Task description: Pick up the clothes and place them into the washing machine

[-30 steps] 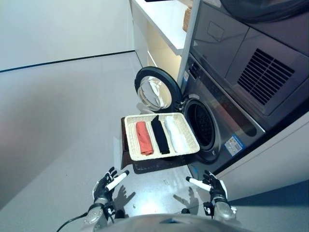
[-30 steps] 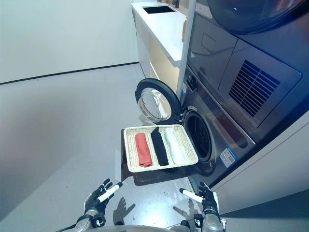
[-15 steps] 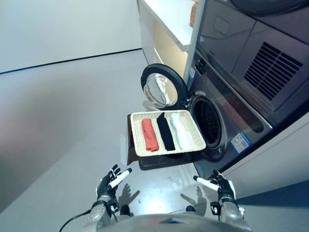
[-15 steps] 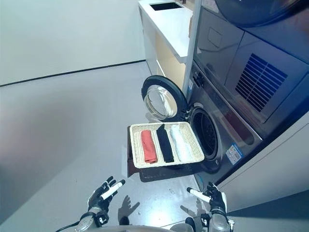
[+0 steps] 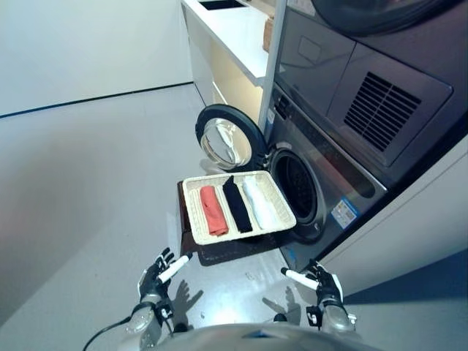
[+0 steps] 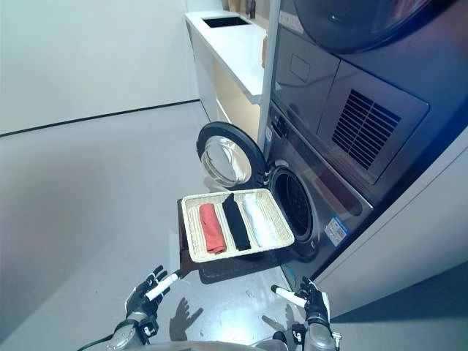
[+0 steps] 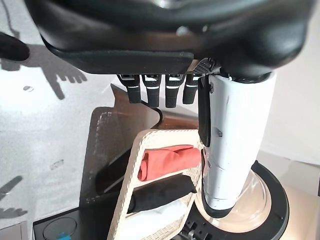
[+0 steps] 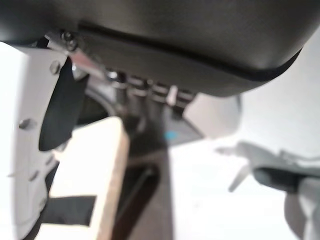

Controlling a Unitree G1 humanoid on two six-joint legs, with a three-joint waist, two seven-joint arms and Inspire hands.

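Observation:
A shallow wicker basket [image 5: 191, 210] rests on a low dark brown box [image 5: 219, 252] beside the washing machine [image 5: 322, 175]. In it lie a rolled red cloth [image 5: 213, 210], a black cloth [image 5: 236, 204] and a white cloth [image 5: 259, 203]. The machine's round door [image 5: 224, 139] stands open and the dark drum [image 5: 295, 185] shows. My left hand [image 5: 157, 275] is low, in front of the basket, open and empty. My right hand [image 5: 322, 284] is low near the machine's front, open and empty. The basket also shows in the left wrist view [image 7: 131, 176].
A white counter [image 5: 234, 29] with a sink runs along the wall behind the machine. A second appliance [image 5: 380, 88] with a vent grille sits above the washer. Grey floor [image 5: 88, 183] spreads wide to the left.
The whole picture has shifted, so the camera moved. Both hands stay low, open and empty; the basket and clothes have not moved.

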